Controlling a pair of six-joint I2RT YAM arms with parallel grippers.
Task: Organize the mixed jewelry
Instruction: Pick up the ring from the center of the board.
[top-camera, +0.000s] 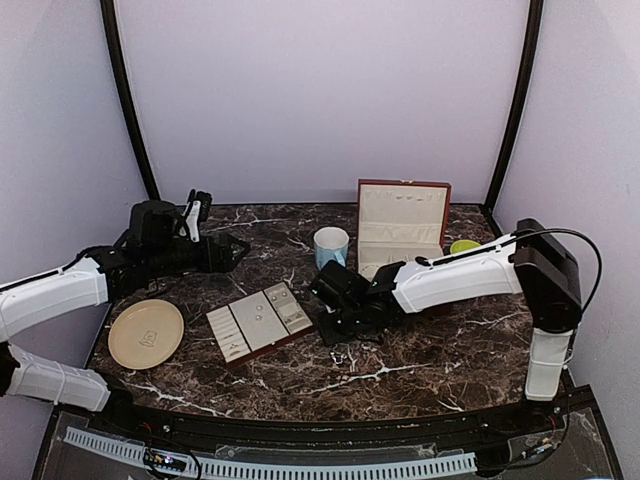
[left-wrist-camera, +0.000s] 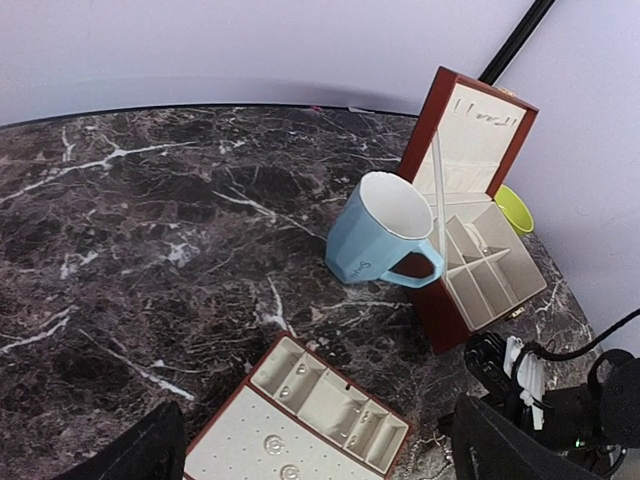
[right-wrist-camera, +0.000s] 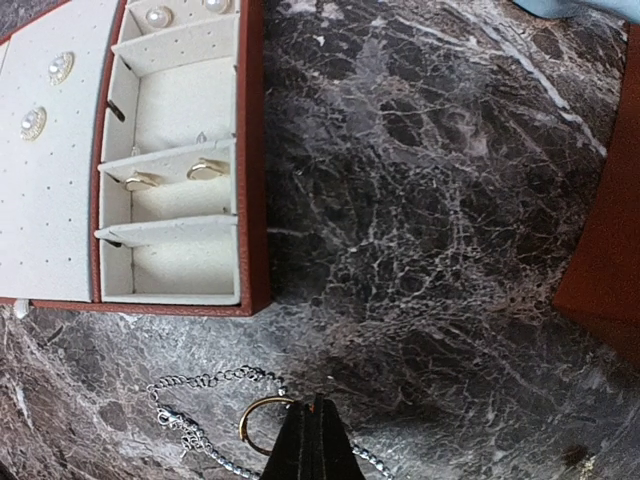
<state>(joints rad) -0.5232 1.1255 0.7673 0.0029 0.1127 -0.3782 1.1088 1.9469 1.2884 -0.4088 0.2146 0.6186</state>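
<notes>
Loose jewelry lies on the marble in front of the cream slotted tray. The right wrist view shows a fine silvery chain and a thin gold ring. My right gripper is down on the table with its jaws pressed together on the ring's right side, the chain running just beside the tips. In the top view that gripper sits right of the tray. The tray holds earrings and round studs. My left gripper hovers open at the back left, nothing between its fingers.
A red-brown box with cream lining stands open at the back, a light-blue mug to its left. A yellow-green dish sits to its right. A beige plate lies at the left, near the table's edge.
</notes>
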